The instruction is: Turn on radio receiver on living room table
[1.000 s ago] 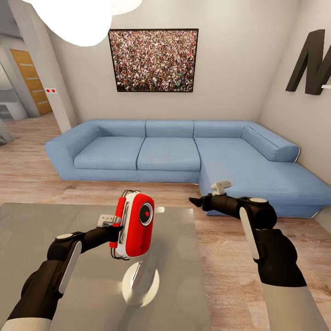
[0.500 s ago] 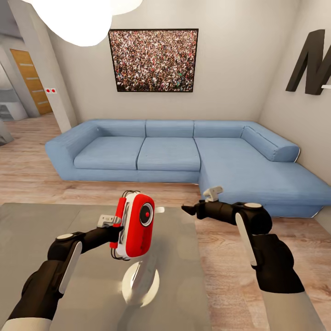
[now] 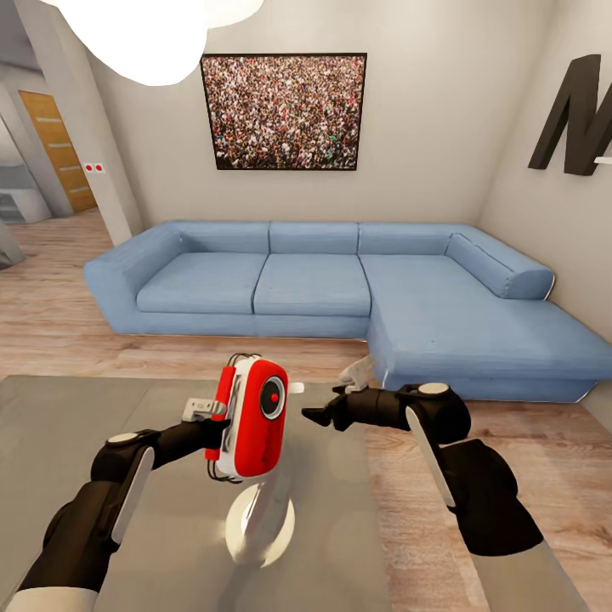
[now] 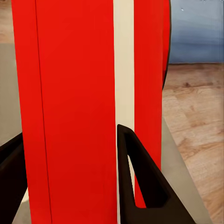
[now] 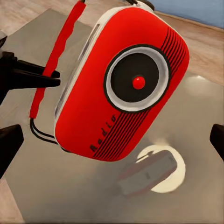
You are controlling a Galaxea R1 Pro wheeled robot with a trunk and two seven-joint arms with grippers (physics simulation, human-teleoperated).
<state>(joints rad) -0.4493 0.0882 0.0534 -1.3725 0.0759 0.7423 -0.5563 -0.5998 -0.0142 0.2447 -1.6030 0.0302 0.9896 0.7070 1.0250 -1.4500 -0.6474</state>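
Observation:
The radio receiver (image 3: 255, 418) hangs upright above the glossy grey table (image 3: 68, 442), its red front and round dial (image 5: 137, 82) turned towards my right arm. My left gripper (image 3: 221, 427) is shut on the handle at its left edge; in the left wrist view the dark fingers (image 4: 140, 186) clamp the red sleeve. A thin wire handle with a red sleeve (image 5: 58, 56) runs along that side. My right gripper (image 3: 316, 414) is open, a short gap to the right of the dial and not touching it. Its fingertips (image 5: 9, 142) stand wide apart in the right wrist view.
The radio's pale reflection (image 3: 259, 520) lies on the tabletop below it. A blue L-shaped sofa (image 3: 314, 285) stands behind the table across a strip of wood floor (image 3: 416, 476). A framed crowd picture (image 3: 285, 110) and a dark letter N (image 3: 578, 119) hang on the beige walls.
My right arm has swung left and slightly down, bringing its open gripper close to the radio's front. The left gripper and the radio have stayed in place.

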